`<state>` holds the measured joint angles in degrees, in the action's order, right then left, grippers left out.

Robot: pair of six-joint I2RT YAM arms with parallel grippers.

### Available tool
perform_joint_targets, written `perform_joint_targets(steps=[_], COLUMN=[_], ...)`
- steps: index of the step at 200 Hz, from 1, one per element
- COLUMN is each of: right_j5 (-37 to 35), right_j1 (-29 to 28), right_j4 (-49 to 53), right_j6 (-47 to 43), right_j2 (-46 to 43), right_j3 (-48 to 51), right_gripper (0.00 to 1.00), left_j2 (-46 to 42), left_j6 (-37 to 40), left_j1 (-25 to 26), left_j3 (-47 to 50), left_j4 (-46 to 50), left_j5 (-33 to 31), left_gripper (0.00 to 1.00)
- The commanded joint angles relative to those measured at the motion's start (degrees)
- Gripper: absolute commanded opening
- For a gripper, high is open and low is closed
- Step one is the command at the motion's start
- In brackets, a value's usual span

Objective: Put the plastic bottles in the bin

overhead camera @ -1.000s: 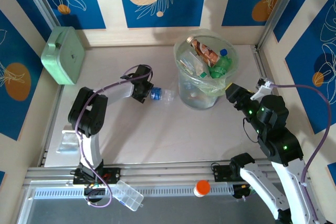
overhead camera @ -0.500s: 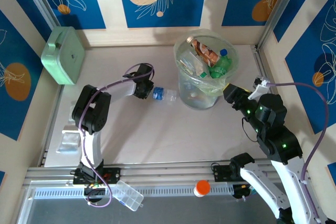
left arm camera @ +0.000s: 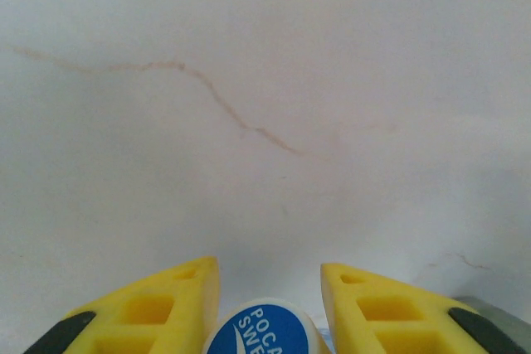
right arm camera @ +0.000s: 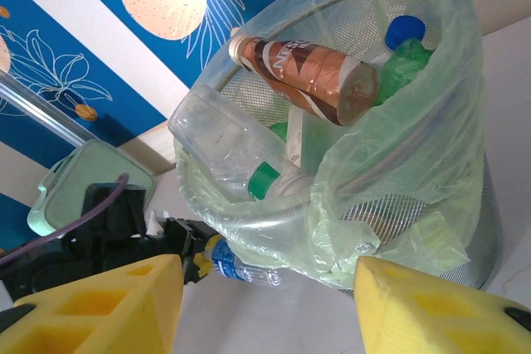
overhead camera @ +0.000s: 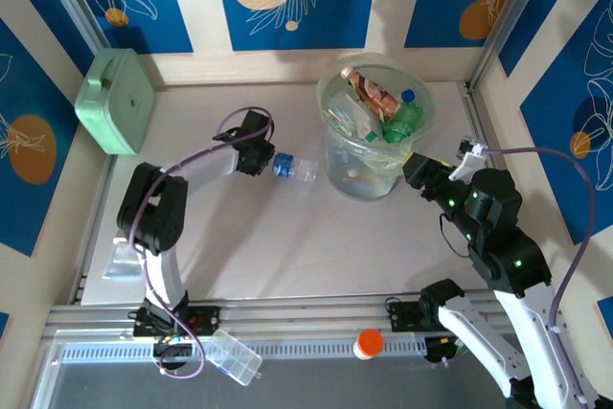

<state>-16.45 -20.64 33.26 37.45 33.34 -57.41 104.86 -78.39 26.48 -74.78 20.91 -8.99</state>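
The left gripper [overhead camera: 267,161] pinches the blue-labelled end of a clear bottle [overhead camera: 295,170] that lies sideways just left of the bin [overhead camera: 364,179]. The right gripper [overhead camera: 412,168] hangs spread and empty beside the bin's right wall. Other bottles [right arm camera: 307,72] crowd the bin's rim. Bare table [overhead camera: 287,246] lies open nearer the arms.

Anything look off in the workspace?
The translucent grey-green round bin is heaped: a brown-labelled plastic bottle pokes above its rim. One clear plastic bottle with a blue label lies on its side left of it, cap gripped by the left end effector.
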Motion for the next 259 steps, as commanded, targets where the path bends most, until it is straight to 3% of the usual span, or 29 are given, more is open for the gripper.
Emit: perform_joint_targets(steps=[1,14,28,47,75,106,140,166,210,259], right_j5=[0.7,3.2,11.2,16.5,18.9,20.8,26.7,29.0,27.8,38.9], right_j1=[-0.6,-0.6,-0.7,-0.8,-0.9,-1.0,-2.2,-6.8,-16.1,-18.4], right_j4=[-2.0,-2.4,-4.3,-4.9,-3.3,-0.5,0.8,1.9,8.0,6.0], right_j6=[-2.3,-5.2,-11.0,-14.8,-17.7,-20.1,-21.0,-23.3,-30.4,-26.6], right_j2=[0.9,1.4,1.5,2.1,4.6,8.8,14.4,19.2,29.4,37.6], right_j3=[-1.5,-1.9,-1.8,-2.7,-6.5,-12.1,-16.5,-19.5,-25.7,-27.9], right_gripper=[0.58,0.58,0.59,0.61,0.65,0.79,0.89,0.94,0.94,0.98], left_j2=[-8.0,-12.4,-16.8,-23.4,-33.2,-40.9,-43.7,-44.0,-45.7,-46.8], left_j6=[7.6,12.1,18.3,27.4,39.6,47.2,47.2,45.4,45.0,42.9], left_j1=[-0.8,-0.9,-0.9,-0.9,-0.8,-0.7,-0.7,-0.6,-0.4,0.0], left_j3=[2.9,4.9,6.7,8.5,12.3,15.0,16.3,16.8,19.0,20.9], left_j4=[-0.4,-2.2,-4.6,-7.7,-14.1,-18.9,-26.5,-32.1,-37.6,-42.3], left_j5=[-4.0,-5.3,-5.6,-4.4,1.3,10.0,27.8,37.5,45.1,49.2], left_gripper=[0.23,0.19,0.12,0.11,0.10,0.11,0.11,0.12,0.10,0.08])
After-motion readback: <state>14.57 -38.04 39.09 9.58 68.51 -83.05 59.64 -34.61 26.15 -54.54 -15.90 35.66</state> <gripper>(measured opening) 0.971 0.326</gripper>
